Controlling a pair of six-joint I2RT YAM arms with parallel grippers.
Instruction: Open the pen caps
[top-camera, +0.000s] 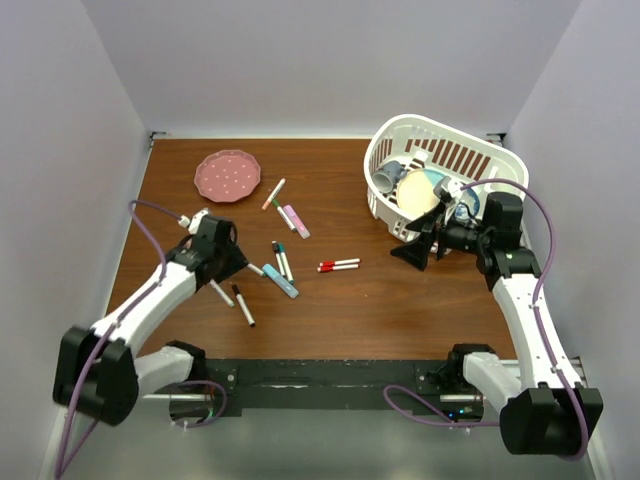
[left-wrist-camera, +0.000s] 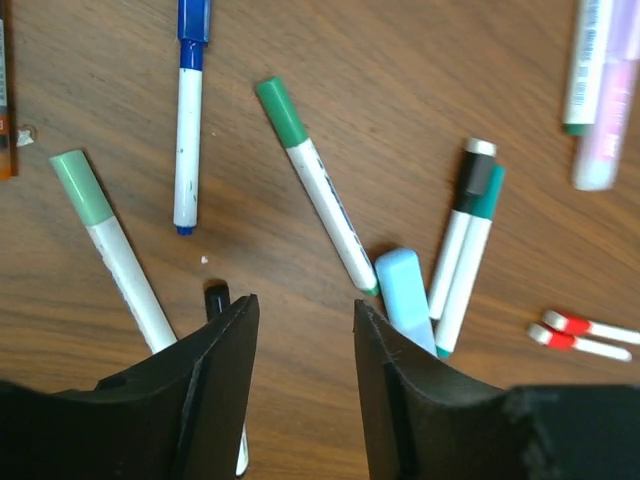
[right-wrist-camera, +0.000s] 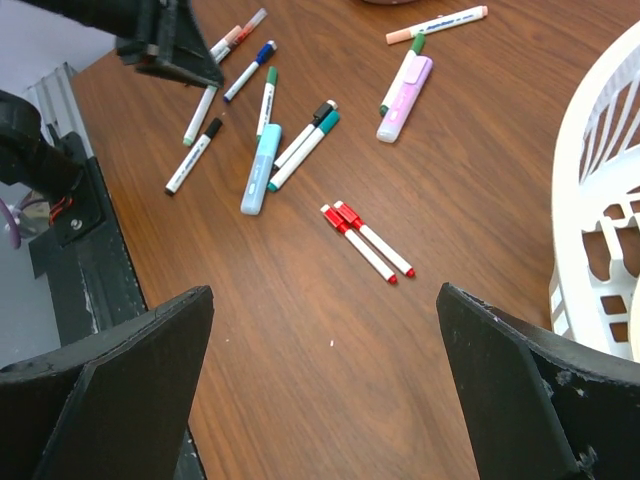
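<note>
**Caps on, both grippers empty**

Nearest, a black-capped marker lies left of centre. Just beyond it the left gripper hangs low over the wood, jaws partly apart with nothing between them. The pen caps sit on markers scattered just ahead. The right gripper gapes wide, right of the red-capped pair. Farthest are a pink plate on the left and a white basket on the right.

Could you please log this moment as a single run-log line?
left gripper: open, over black-capped pen | right gripper: open, empty, beside basket | pen caps: on, as far as visible
</note>
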